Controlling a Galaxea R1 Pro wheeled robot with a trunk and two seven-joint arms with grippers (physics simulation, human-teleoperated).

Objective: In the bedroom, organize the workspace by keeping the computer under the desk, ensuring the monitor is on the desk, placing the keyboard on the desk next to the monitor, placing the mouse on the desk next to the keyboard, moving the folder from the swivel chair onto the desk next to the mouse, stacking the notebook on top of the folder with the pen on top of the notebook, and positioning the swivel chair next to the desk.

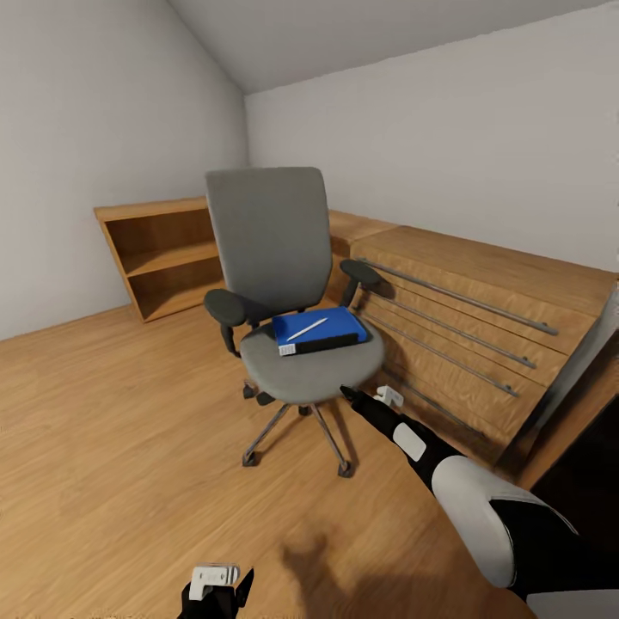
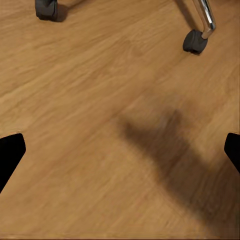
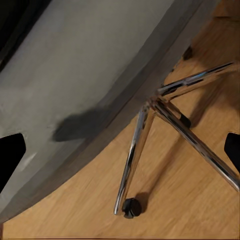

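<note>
The swivel chair (image 1: 275, 258) stands mid-floor facing me, with the blue folder (image 1: 331, 325) flat on its grey seat and a white pen (image 1: 307, 328) lying on the folder. My right gripper (image 1: 350, 395) is open, just in front of the seat's front edge and slightly above it, holding nothing. Its wrist view looks down on the seat's top and past its edge to the chrome legs (image 3: 190, 131). My left gripper (image 1: 217, 597) hangs open low over the wood floor, with two chair castors (image 2: 195, 42) ahead of it. The notebook, computer, monitor, keyboard and mouse are out of view.
An open oak shelf (image 1: 163, 254) stands against the left wall. Low oak drawers (image 1: 464, 318) with grey rails run along the right wall, close behind the chair. A black surface (image 1: 589, 490) at the right edge may be the desk; I cannot tell. Bare floor lies left of the chair.
</note>
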